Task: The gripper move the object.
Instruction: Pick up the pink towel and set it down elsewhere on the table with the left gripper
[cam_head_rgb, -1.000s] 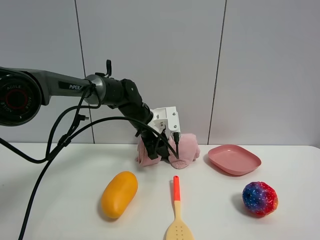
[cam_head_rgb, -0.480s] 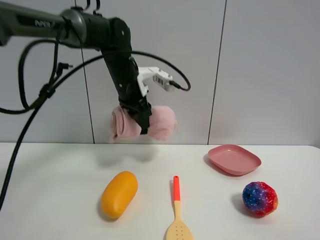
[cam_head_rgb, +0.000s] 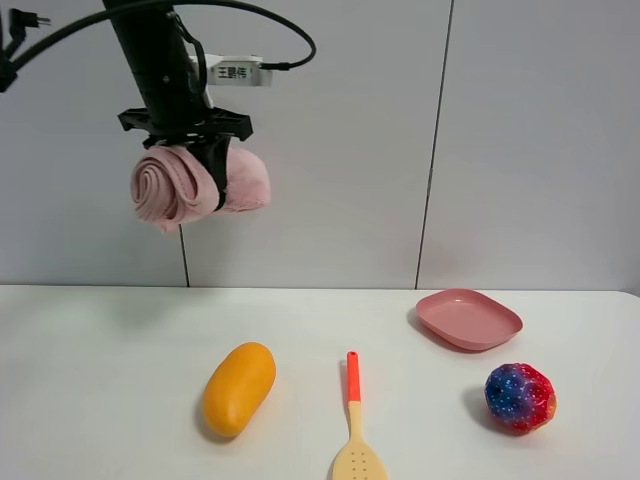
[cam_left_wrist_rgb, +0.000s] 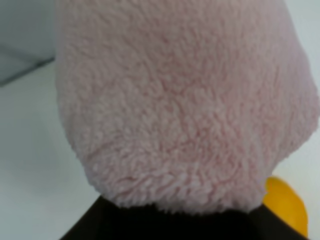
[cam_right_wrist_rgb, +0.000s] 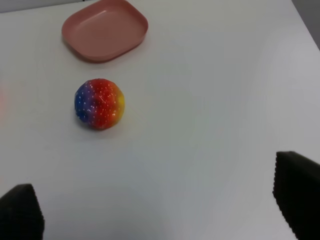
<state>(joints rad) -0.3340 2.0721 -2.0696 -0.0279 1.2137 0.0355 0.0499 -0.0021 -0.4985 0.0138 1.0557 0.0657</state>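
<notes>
High in the upper left of the exterior view, the left black pincer is clamped round the waist of the soft dusty-pink fluffy towel roll. Its dark fingers show as a band between the two bulging ends. Gripping at the middle seems sensible, since the limp roll balances there and neither end droops far. A small white label sits on the wrist just above. The left wrist view is almost filled with pink fleece, which suggests the cloth is pressed deep between the fingers rather than pinched at the tips.

The towel hangs well above the white desk, in front of the grey panelled wall. At that height it would pass over everything below without brushing it, which I take to be the reason for carrying it so high.

Lower centre-left of that view lies a smooth orange oval fruit. Just right of it is a spatula with a red-orange handle and pale slotted head. Further right sit a smooth pink plastic plate and, below it, a speckled blue-and-red ball.

The right pincer holds nothing. Its two dark fingertips stand wide apart at the lower corners of its own view, hovering above bare desk near the ball, so it appears parked out of the way.
</notes>
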